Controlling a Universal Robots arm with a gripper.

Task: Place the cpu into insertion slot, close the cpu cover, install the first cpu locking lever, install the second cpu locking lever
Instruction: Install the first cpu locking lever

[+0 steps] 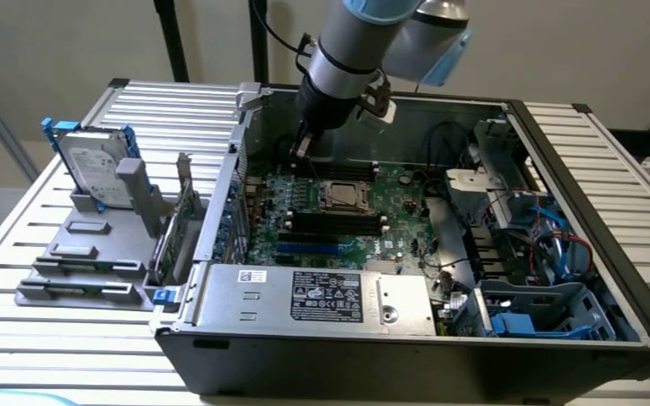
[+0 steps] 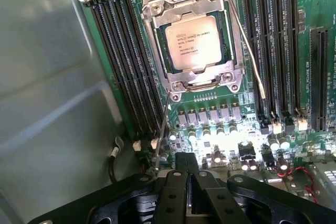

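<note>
The end effector [image 2: 191,162] is hovering clenched and empty-handed while the cpu [image 2: 193,42] is sitting beneath the closed cpu cover [image 2: 157,10].

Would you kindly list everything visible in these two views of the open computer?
open computer case: one, black, on the slatted metal table.
green circuit board: one, green, inside the case.
thin square metal cpu cover: one, grey, flat on the board.
small square metal-faced cpu: one, silvery-beige, inside the cover's window.
thin wire locking levers: two, silver, along two sides of the cover.
long memory slots: two banks, black, flanking the cpu.
boxy labelled power supply: one, silver, at the case's near edge.
hard drive: one, silver, upright in a grey stand, exterior view's left.
robot arm: one, grey and light blue, reaching into the case.
gripper: one, black, over the board near the cpu.
</note>
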